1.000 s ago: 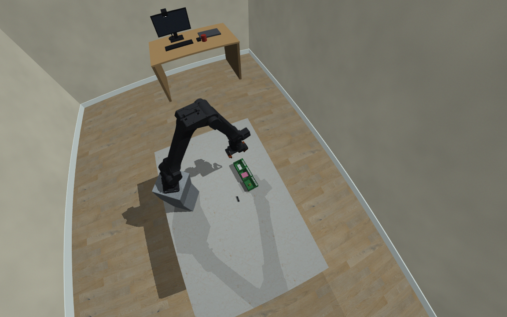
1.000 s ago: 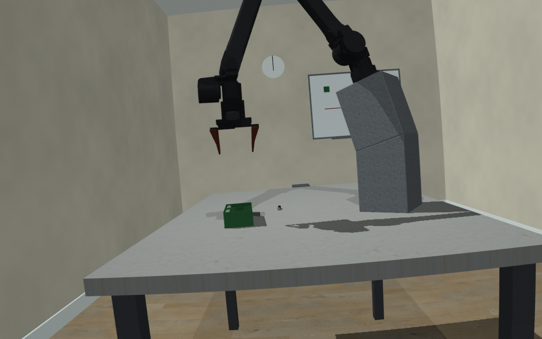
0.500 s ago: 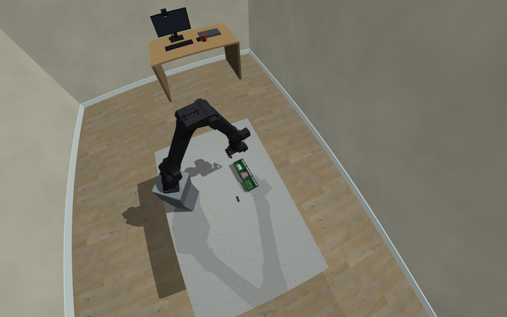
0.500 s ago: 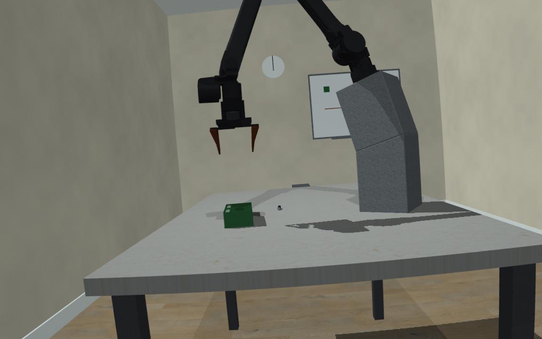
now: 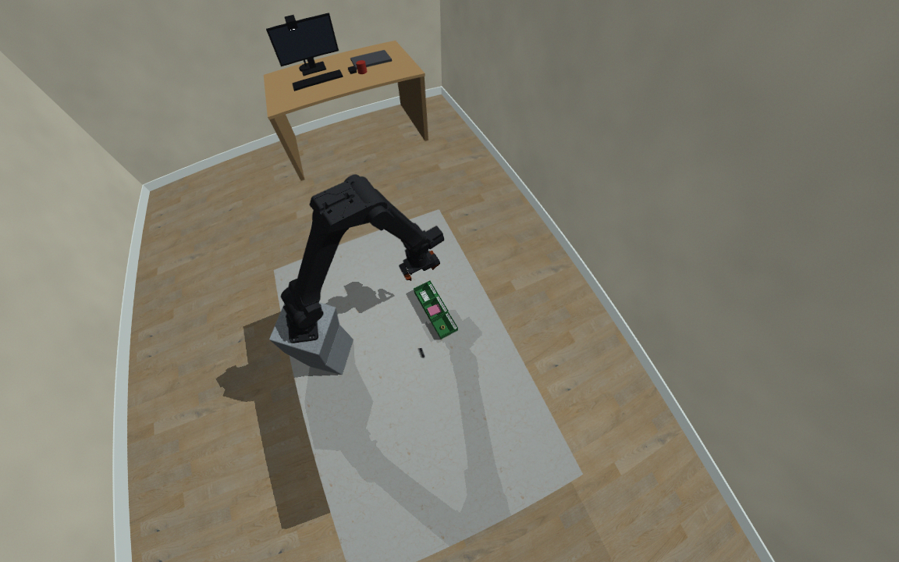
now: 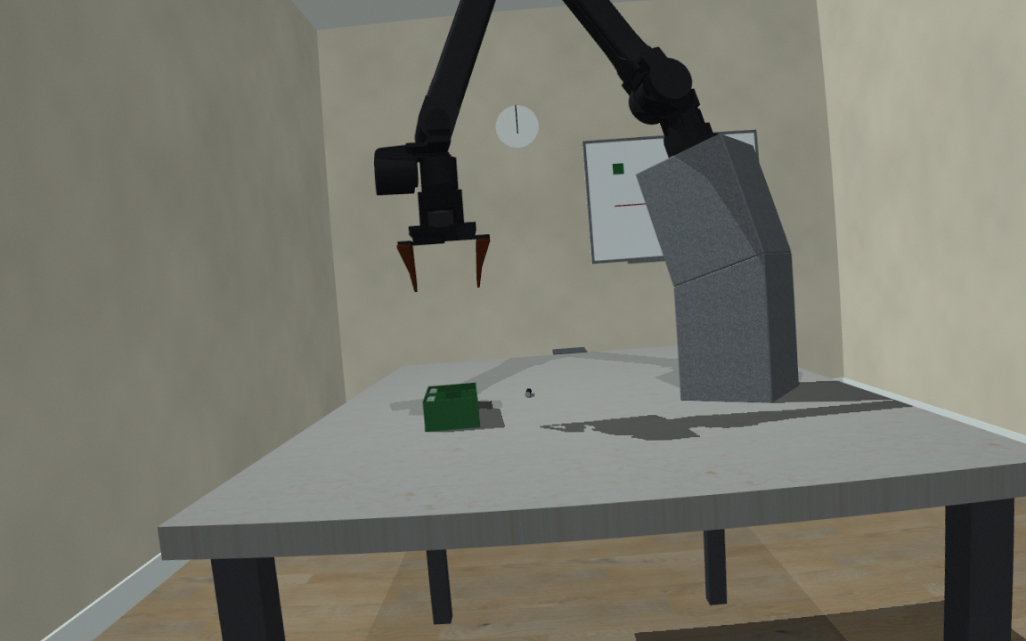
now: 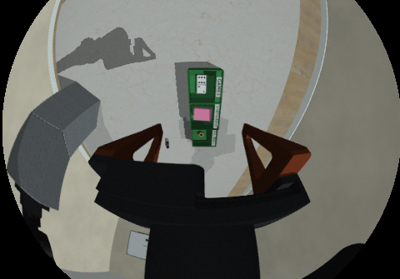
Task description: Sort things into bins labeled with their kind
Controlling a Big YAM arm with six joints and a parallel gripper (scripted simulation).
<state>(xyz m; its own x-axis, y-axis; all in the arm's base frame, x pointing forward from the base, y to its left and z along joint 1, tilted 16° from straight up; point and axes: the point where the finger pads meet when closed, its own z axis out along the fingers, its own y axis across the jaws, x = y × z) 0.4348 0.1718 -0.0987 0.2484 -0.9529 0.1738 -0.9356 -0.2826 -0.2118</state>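
Note:
Three joined green bins stand in a row on the table. The bin labelled GAMES (image 7: 192, 97) holds a white domino-like tile with black dots (image 7: 202, 84) (image 5: 424, 294). The middle bin, its label too small to read surely, holds a pink block (image 7: 202, 114) (image 5: 433, 309). The end bin, its label unreadable, holds a small brass-coloured round thing (image 7: 201, 134) (image 5: 442, 327). A small dark and grey thing (image 5: 421, 353) (image 6: 528, 393) (image 7: 167, 142) lies on the table beside the bins, on the arm-base side. My gripper (image 6: 446, 289) (image 7: 202, 127) is open and empty, high above the table near the GAMES end.
The grey arm pedestal (image 5: 327, 342) (image 6: 728, 319) (image 7: 54, 133) stands at the table's side. A flat grey thing (image 6: 569, 351) shows beyond the far table edge in the exterior view. A wooden desk (image 5: 376, 83) with a monitor (image 5: 303, 40) stands away from the table.

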